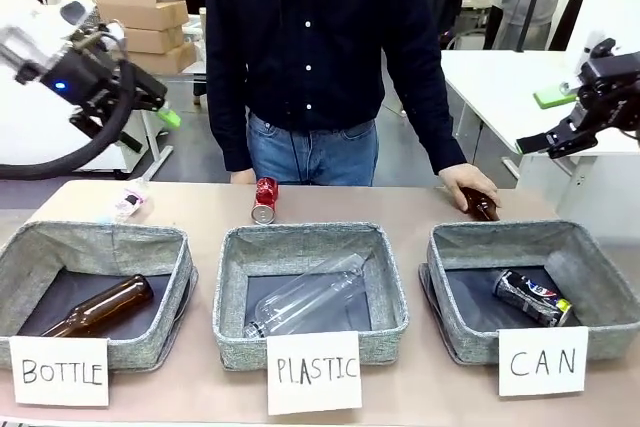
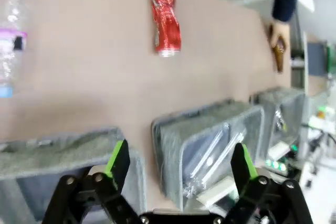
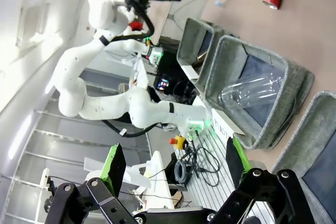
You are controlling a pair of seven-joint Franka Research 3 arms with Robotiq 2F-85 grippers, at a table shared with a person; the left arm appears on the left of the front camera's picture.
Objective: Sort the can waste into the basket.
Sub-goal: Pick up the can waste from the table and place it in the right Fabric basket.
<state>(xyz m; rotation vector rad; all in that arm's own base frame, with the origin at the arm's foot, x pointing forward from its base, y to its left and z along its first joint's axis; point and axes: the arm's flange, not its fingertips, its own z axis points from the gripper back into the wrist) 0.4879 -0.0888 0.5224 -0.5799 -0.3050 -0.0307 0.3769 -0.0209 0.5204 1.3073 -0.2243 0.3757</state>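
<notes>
Count one piece as done: see the black-and-silver can already lying in the CAN basket, below the right claw. Treat the red can as the step in hand. Find it on its side on the surface, ahead of and below the left claw, beyond the far wall of the PLASTIC basket. Note both claws raised, spread wide, gripping nothing.

Reach with the left claw, probably. From there, see the can lying lengthwise, in line with the fingers' reach, so close across its narrow dented waist with little wrist roll. Come down from above, well past the basket rims, to avoid snagging fabric. Centre on the can's middle, not the silver ends. Expect rolling or skidding from a one-sided touch. Squeeze gently but fully. Mind the person's hand resting on a brown bottle, farther off to the claw's right. Lift clear above the basket walls, carry across the PLASTIC basket, and release low over the CAN basket beside the first can.
</notes>
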